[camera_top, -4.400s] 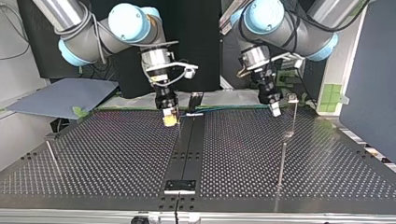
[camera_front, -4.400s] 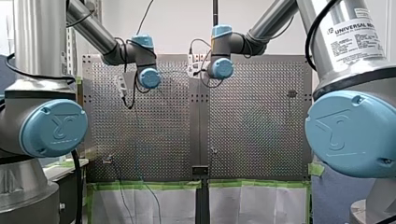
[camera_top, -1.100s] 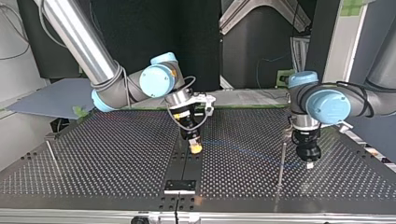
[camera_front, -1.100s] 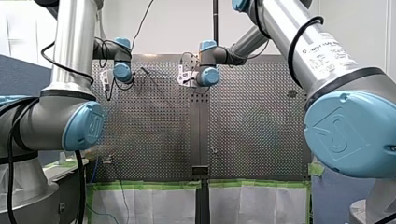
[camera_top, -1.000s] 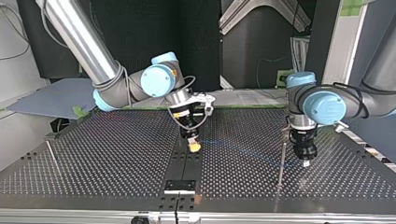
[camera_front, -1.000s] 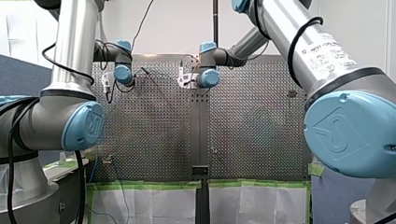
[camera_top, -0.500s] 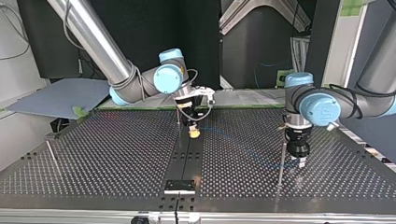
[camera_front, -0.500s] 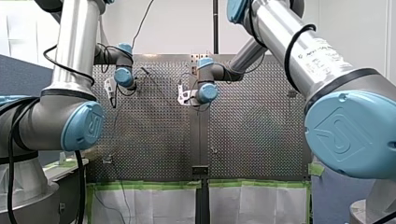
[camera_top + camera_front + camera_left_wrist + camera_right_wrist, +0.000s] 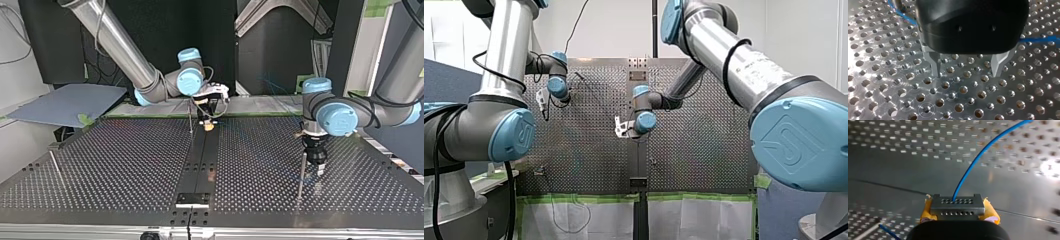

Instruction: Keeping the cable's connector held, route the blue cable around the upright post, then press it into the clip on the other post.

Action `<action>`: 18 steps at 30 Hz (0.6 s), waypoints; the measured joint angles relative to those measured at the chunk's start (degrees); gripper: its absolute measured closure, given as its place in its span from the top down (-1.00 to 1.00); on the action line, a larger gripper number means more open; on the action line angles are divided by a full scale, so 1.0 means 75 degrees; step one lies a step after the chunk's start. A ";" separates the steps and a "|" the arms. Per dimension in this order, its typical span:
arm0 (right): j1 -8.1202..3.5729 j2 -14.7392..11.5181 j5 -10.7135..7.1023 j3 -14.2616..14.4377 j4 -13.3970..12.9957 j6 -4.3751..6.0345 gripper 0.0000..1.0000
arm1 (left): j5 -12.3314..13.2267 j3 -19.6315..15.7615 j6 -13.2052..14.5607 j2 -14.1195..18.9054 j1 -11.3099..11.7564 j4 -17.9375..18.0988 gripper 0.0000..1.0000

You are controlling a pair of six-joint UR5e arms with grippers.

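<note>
Yellow pads of my right gripper (image 9: 958, 214) are shut on the grey perforated connector (image 9: 958, 205), and the blue cable (image 9: 983, 152) rises out of its top. In the top view my right gripper (image 9: 208, 126) hangs over the dark centre strip, beside a thin upright post (image 9: 190, 117). My left gripper (image 9: 966, 73) stands open just above the perforated plate, nothing between its metal fingers (image 9: 936, 66). Blue cable (image 9: 1040, 40) runs behind its body on both sides. In the top view my left gripper (image 9: 318, 169) is right beside another upright post (image 9: 301, 172).
A third thin post (image 9: 55, 167) stands at the top view's left. A black bracket (image 9: 193, 199) sits on the centre strip near the table's close edge. A grey board (image 9: 65, 102) lies beyond the far left corner.
My left gripper has opened, let go of the cable and lifted slightly beside its post. My right gripper carried the connector away across the top view, toward the arms' side of the table.
</note>
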 joint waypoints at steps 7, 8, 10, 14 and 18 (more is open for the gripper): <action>0.0012 0.0426 0.0045 0.0084 -0.0208 -0.0015 -1.00 | 0.0004 0.0001 0.0010 -0.0003 0.0001 0.0015 1.00; 0.0017 0.0480 0.0054 0.0096 -0.0246 -0.0015 -1.00 | 0.0002 0.0002 0.0011 -0.0005 0.0001 0.0015 1.00; 0.0026 0.0603 0.0092 0.0142 -0.0346 -0.0011 -1.00 | 0.0000 0.0002 0.0012 -0.0005 0.0001 0.0014 1.00; 0.0035 0.0826 0.0142 0.0232 -0.0555 0.0004 -1.00 | -0.0006 0.0002 0.0021 -0.0005 0.0011 0.0002 1.00; 0.0037 0.1069 0.0154 0.0316 -0.0794 0.0021 -1.00 | -0.0010 0.0001 0.0024 -0.0005 0.0016 -0.0003 1.00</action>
